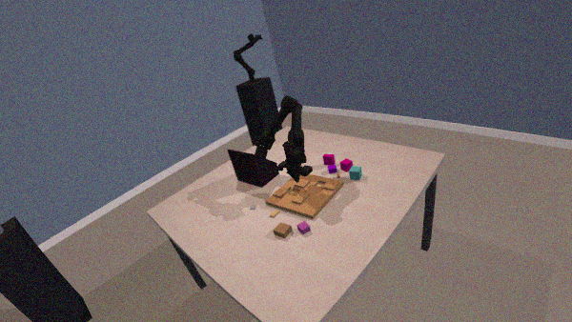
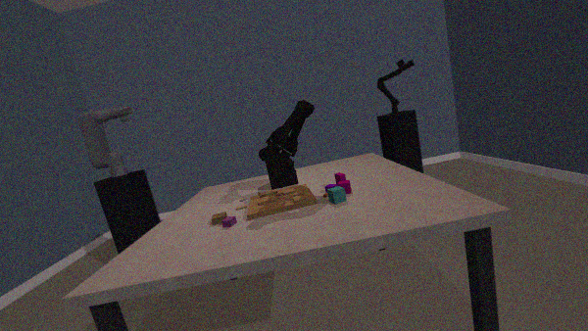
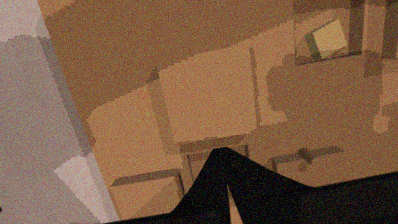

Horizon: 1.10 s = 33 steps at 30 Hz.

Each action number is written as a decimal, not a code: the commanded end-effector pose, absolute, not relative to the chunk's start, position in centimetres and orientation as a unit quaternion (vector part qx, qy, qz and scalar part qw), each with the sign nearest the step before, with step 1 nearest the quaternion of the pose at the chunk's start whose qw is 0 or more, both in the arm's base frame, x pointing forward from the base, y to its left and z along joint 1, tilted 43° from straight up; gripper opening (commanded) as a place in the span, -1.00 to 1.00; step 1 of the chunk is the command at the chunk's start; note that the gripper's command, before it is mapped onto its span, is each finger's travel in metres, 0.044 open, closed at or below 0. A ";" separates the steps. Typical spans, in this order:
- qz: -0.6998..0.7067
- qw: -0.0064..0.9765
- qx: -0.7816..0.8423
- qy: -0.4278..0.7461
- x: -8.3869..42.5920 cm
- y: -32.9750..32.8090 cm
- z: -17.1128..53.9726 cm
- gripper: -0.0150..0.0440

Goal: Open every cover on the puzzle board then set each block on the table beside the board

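Note:
The wooden puzzle board lies on the table under the arm. In the wrist view a raised, flat square cover lies just beyond the fingertips, with the edge of a dark recess along its near side. A small pale yellow block sits in a square well at the upper right. My gripper is shut and empty, low over the board's rear part; whether it touches cannot be told. In the exterior view its fingers are hidden. A small knob lies right of the fingertips.
A brown block and a purple block lie off one side. Magenta cubes, a violet block and a teal cube lie off the other. A thin tan strip lies near the board.

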State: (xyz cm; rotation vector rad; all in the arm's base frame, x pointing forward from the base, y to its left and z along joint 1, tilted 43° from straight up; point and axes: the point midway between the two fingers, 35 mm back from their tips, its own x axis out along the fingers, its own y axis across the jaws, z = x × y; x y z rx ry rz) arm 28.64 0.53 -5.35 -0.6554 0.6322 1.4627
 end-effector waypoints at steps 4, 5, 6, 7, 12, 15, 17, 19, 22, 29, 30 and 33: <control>0.642 0.652 -0.293 0.278 28.8 -0.2 -4.5 -0.49; 0.642 0.652 -0.293 0.278 28.8 -0.3 -4.4 -0.49; 0.642 0.652 -0.293 0.278 28.7 -0.3 -4.3 -0.49; 0.642 0.652 -0.293 0.278 28.7 -0.4 -4.2 -0.49; 0.633 0.662 -0.264 0.302 28.3 -0.4 -4.4 -0.49; 0.576 0.695 -0.158 0.400 27.5 -1.0 -4.6 -0.49; 0.527 0.709 -0.080 0.462 26.8 -1.5 -4.8 -0.49; 0.471 0.713 0.000 0.519 26.2 -1.9 -5.0 -0.49; 0.379 0.705 0.111 0.589 25.2 -2.4 -5.3 -0.49; 0.136 0.619 0.356 0.687 23.0 -3.4 -5.9 -0.49; 0.099 0.599 0.388 0.693 22.6 -3.5 -6.0 -0.49; 0.009 0.542 0.464 0.700 21.7 -3.8 -6.1 -0.49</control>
